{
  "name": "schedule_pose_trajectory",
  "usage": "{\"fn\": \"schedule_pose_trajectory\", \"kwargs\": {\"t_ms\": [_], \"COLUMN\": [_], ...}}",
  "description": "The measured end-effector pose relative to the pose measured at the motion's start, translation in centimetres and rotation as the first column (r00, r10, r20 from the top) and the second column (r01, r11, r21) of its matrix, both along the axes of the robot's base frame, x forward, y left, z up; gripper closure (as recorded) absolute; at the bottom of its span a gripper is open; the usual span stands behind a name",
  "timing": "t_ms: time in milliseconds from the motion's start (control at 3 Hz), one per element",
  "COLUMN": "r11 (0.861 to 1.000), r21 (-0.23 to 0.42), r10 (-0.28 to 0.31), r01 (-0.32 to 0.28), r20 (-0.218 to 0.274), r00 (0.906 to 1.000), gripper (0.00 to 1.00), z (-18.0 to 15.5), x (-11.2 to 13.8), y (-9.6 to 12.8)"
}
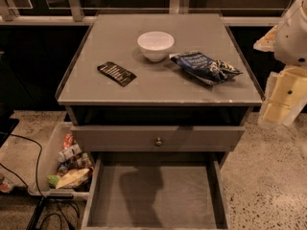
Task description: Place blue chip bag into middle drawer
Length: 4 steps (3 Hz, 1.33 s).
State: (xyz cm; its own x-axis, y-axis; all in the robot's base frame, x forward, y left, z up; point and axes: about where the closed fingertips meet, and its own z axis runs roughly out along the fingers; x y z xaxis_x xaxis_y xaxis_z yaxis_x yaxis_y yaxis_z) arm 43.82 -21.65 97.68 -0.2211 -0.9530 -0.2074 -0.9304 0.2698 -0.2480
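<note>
Three items rest on the cabinet top (192, 87): a white bowl (155, 44), a flat black packet (116, 73) and the blue chip bag (206, 67). The bag lies flat on the right half of the top, just beside the bowl. Its long axis runs diagonally toward the right edge. Below, the middle drawer (192, 190) stands open with a bare floor. The drawer above it (120, 138), fitted with a small round knob (158, 141), is closed. The gripper (284, 97) hangs off the right side of the cabinet, near the front right corner of the top and apart from the bag. It is spread fully open. Handling, by judgement: the bag is probably light, air-filled and soft. Its slick, crinkled film will yield under pressure and may slide, and the contents are brittle. Recommended hold: pinch across the narrow width near the middle, or on a raised crease, using moderate force only. A hold at one sealed end risks the bag swinging or slipping free. Approach from above, keeping clear of the bowl. Labels: the bag carries white lettering and pale patches, and the packet carries lines of white print. None of it is legible, and no brand name can be read.
</note>
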Motion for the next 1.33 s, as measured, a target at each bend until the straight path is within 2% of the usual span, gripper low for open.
{"fn": "schedule_pose_trajectory", "kwargs": {"t_ms": [333,667,1000,1333], "r11": [1.000,0.997,0.983,0.954], "r21": [0.000,0.030,0.136,0.256], "r10": [0.000,0.066,0.114,0.121], "r01": [0.000,-0.067,-0.125,-0.156], "r20": [0.000,0.031,0.088,0.147], "r00": [1.0000,0.9974,0.9896,0.9817], "gripper": [0.00,0.00,0.00,0.00], "z": [0.0,-0.1,-1.4,-2.5], "x": [0.0,1.5,4.3,7.8], "y": [0.0,0.9,1.3,2.5]}}
